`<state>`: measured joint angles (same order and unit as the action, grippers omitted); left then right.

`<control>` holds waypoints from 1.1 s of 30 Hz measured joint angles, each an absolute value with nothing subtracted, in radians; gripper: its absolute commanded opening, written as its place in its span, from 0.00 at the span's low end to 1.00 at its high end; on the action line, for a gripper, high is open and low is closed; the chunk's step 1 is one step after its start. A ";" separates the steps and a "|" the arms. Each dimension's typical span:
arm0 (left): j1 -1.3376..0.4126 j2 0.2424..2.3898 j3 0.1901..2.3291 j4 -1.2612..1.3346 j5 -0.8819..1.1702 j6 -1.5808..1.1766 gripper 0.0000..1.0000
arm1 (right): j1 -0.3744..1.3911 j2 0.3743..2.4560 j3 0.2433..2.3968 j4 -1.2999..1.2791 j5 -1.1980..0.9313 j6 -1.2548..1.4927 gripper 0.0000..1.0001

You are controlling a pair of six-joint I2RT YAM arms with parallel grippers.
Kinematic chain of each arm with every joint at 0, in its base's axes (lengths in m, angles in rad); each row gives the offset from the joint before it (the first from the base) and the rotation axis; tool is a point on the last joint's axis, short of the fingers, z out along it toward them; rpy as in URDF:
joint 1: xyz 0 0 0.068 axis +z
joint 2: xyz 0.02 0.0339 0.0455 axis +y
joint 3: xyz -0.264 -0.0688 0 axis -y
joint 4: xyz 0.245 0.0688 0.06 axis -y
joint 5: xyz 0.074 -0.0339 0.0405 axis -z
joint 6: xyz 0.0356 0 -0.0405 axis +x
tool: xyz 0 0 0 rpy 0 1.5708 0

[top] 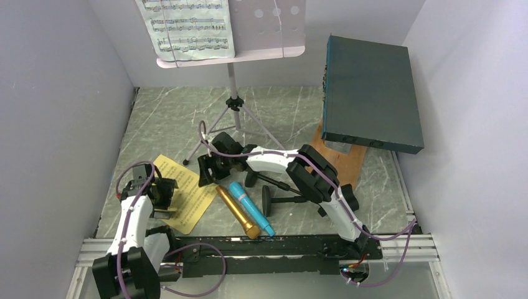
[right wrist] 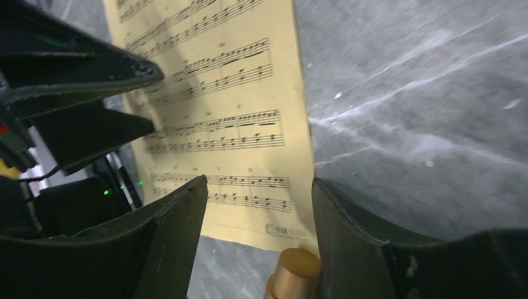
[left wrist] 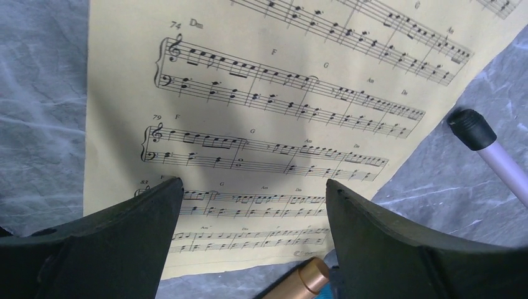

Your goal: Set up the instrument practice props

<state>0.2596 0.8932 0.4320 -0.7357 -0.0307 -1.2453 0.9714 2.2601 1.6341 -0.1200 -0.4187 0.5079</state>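
The pale perforated music desk (top: 268,28) stands at the back on silver tripod legs (top: 233,118) and holds a white sheet-music page (top: 187,25). A yellow sheet-music page (top: 187,194) lies flat on the table. My left gripper (top: 165,190) is open and empty above it (left wrist: 252,184). My right gripper (top: 207,169) is open and empty over the page's right edge (right wrist: 258,182). The gold microphone (top: 238,212) and blue microphone (top: 250,207) lie side by side; the gold tip shows between the right jaws (right wrist: 292,271). Two black mic holders (top: 268,200) lie on their sides under the right arm.
A large dark teal box (top: 370,93) leans at the back right on a brown wooden board (top: 339,159). A rubber-tipped tripod foot (left wrist: 473,128) sits just right of the yellow page. White walls enclose the table on three sides.
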 measured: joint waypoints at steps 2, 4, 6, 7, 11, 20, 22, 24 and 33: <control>0.261 0.891 0.431 -0.735 -0.031 -1.247 0.91 | 0.971 2.260 1.617 -0.096 -0.462 0.537 0.65; 0.261 0.887 0.428 -0.733 -0.031 -1.247 0.90 | 0.971 2.260 1.599 -0.067 -0.507 0.568 0.65; 0.261 0.882 0.422 -0.731 -0.030 -1.246 0.90 | 0.971 2.260 1.591 -0.059 -0.548 0.589 0.65; 0.261 0.878 0.419 -0.731 -0.029 -1.246 0.90 | 0.971 2.260 1.589 -0.056 -0.569 0.599 0.65; 0.262 0.876 0.418 -0.730 -0.027 -1.246 0.90 | 0.971 2.260 1.569 -0.010 -0.646 0.636 0.65; 0.264 0.867 0.412 -0.728 -0.025 -1.246 0.89 | 0.946 2.271 1.525 0.196 -0.777 0.842 0.68; 0.265 0.867 0.412 -0.728 -0.025 -1.246 0.89 | 0.938 2.286 1.531 0.226 -0.779 0.884 0.68; 0.265 0.866 0.412 -0.728 -0.024 -1.245 0.89 | 0.931 2.316 1.549 0.251 -0.778 0.924 0.69; 0.265 0.852 0.397 -0.691 0.006 -1.247 0.91 | 0.911 2.403 1.642 0.228 -0.757 0.941 0.58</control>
<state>0.2649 0.8520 0.3965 -0.6910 0.0059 -1.2469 0.9108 2.4031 1.6424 0.2283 -0.7567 0.9409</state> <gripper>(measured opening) 0.893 0.684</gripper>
